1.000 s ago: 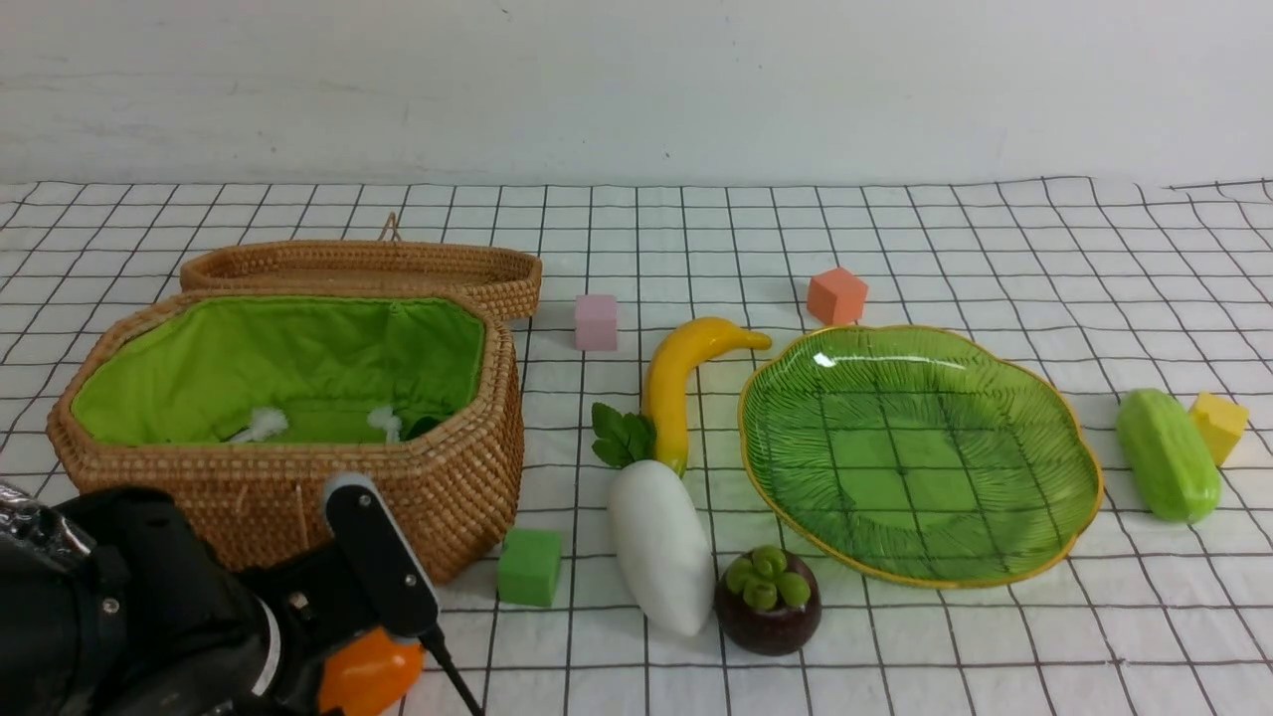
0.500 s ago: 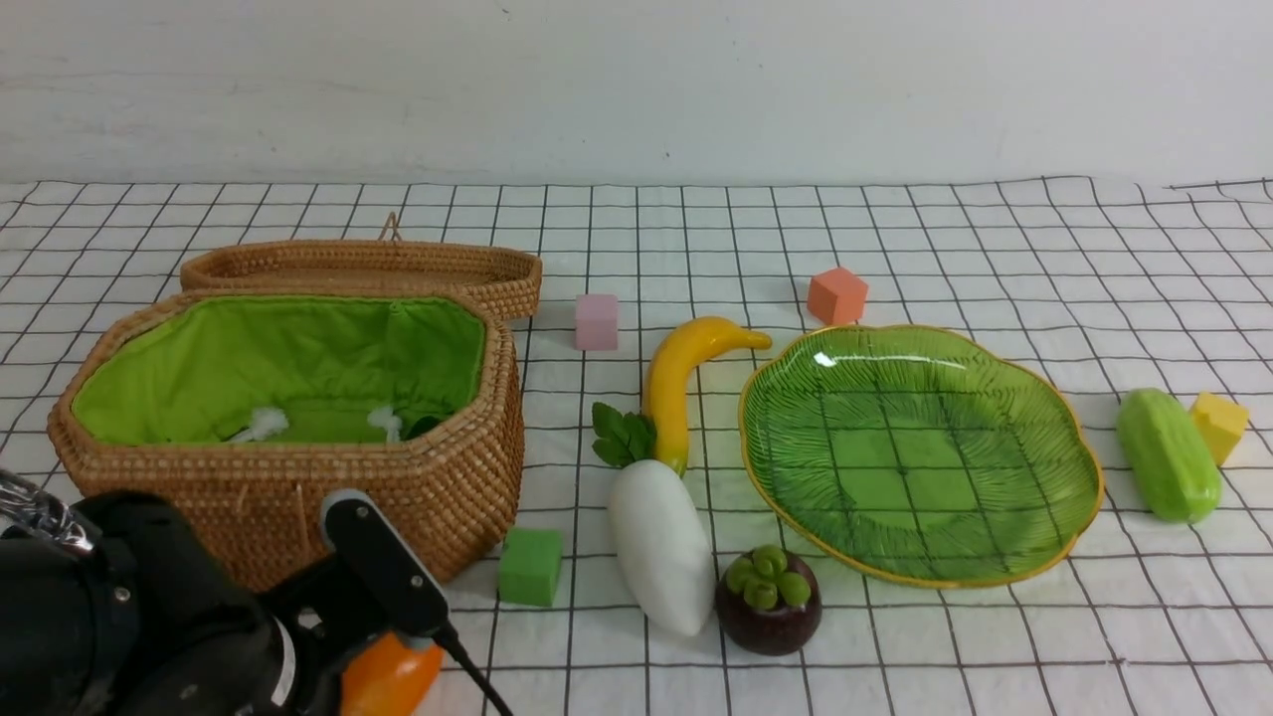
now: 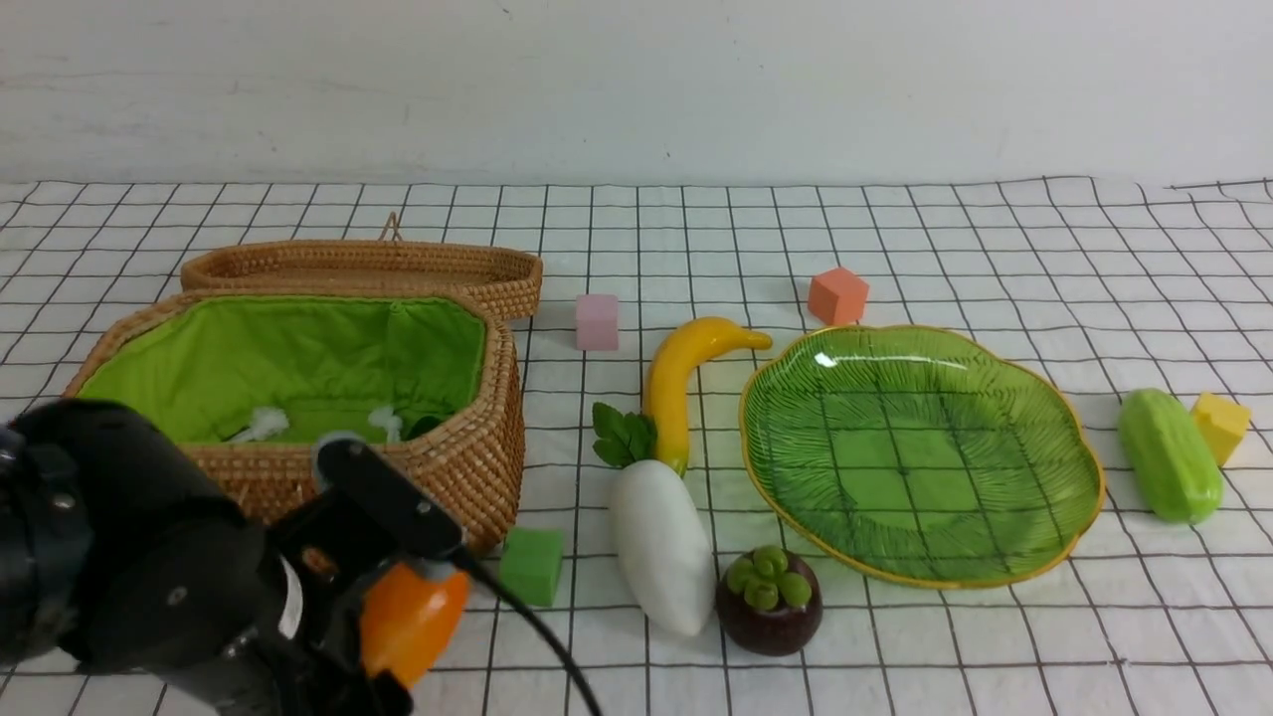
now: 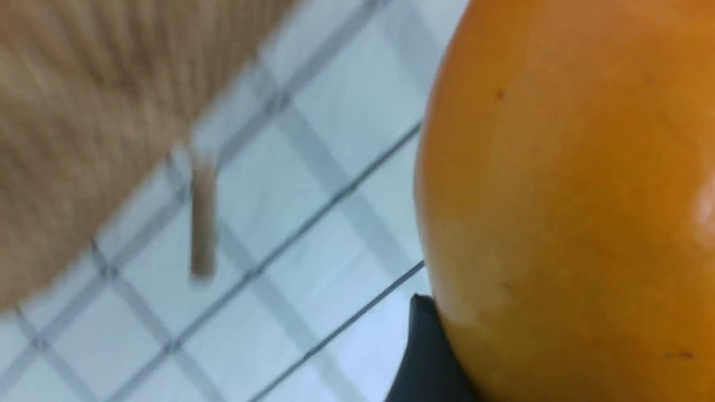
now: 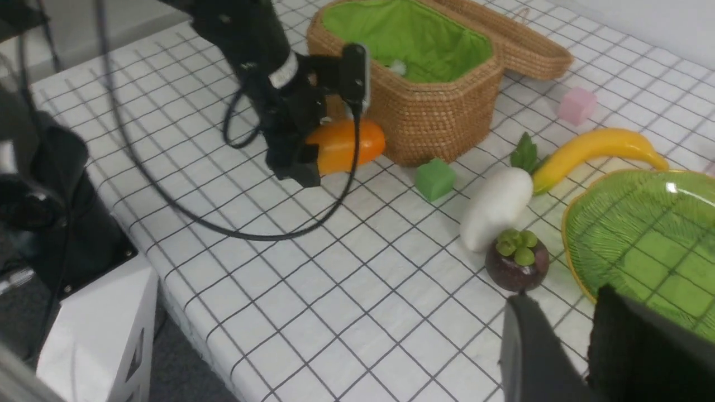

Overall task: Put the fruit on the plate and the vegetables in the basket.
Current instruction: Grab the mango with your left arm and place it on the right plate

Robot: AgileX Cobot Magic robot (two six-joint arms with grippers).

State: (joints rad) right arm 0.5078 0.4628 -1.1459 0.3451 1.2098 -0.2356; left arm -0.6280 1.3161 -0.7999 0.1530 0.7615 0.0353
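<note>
My left gripper (image 3: pixel 398 636) is shut on the orange-yellow mango (image 3: pixel 413 622) and holds it above the cloth in front of the wicker basket (image 3: pixel 448 467). The mango fills the right part of the left wrist view (image 4: pixel 558 195). The banana (image 3: pixel 681 383), white radish (image 3: pixel 661 547) and mangosteen (image 3: pixel 768 602) lie between the basket and the green plate (image 3: pixel 915 447). The cucumber (image 3: pixel 1169 454) lies right of the plate. My right gripper (image 5: pixel 558 312) is open and empty, held high, outside the front view. The red-orange vegetable is out of sight.
The basket lid (image 3: pixel 363 267) lies behind the basket. Small cubes sit around: green (image 3: pixel 530 565) by the basket's front corner, pink (image 3: pixel 597 321), orange (image 3: pixel 836 295) behind the plate, yellow (image 3: pixel 1218 425) beside the cucumber. The table's edge (image 5: pixel 184 312) is close to the left arm.
My left arm has risen and moved right with the mango in its grip. Nothing else on the table has moved.
</note>
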